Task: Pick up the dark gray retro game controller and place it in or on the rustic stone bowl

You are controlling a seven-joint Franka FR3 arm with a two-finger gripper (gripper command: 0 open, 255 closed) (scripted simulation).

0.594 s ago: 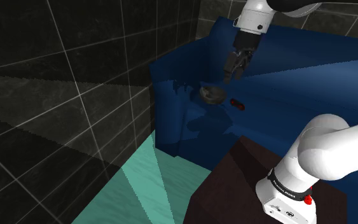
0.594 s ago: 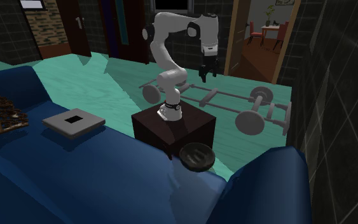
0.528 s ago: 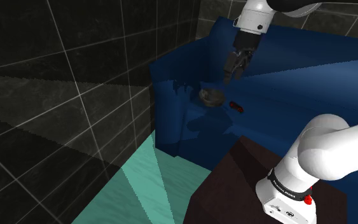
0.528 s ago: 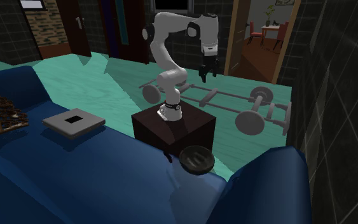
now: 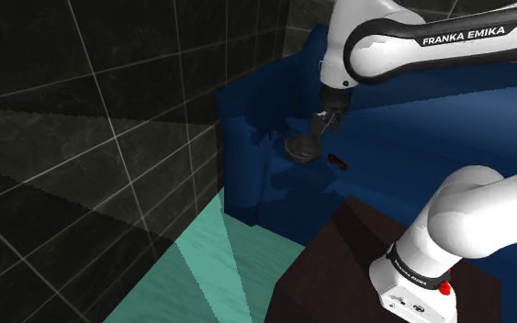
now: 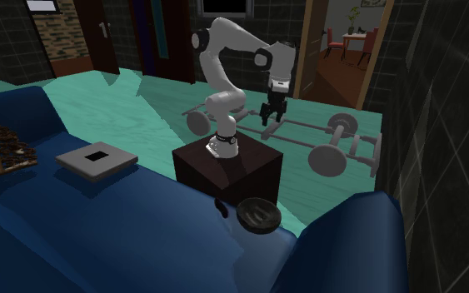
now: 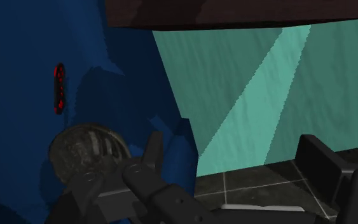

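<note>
Largest, the blue sofa: a broad seat bearing both task things, with teal floor beside it. Next, the white arm, rising from the dark box stand and bent over and down toward the seat. Then the grey stone bowl, resting on the cushion near the seat's edge, ridged inside in the wrist view. Well above the bowl and off to the stand's side of it, the jaws: tilted and spread apart, with nothing between the fingers and seemingly touching nothing. Smallest, the dark controller with red marks, lying flat on the cushion just beside the bowl, to the shoulder view's right of it, not grasped.

Hazards, as judged from here:
- Hangs nearer the bowl than the controller, so could strike the rim if lowered while shifting across, and shove the bowl toward the seat's edge and the floor.
- May skid over the low, flat controller instead of catching its sides, or press into the cushion.
- Leaves little room on the bowl side, so might nudge the bowl or knock the controller away while closing.
</note>
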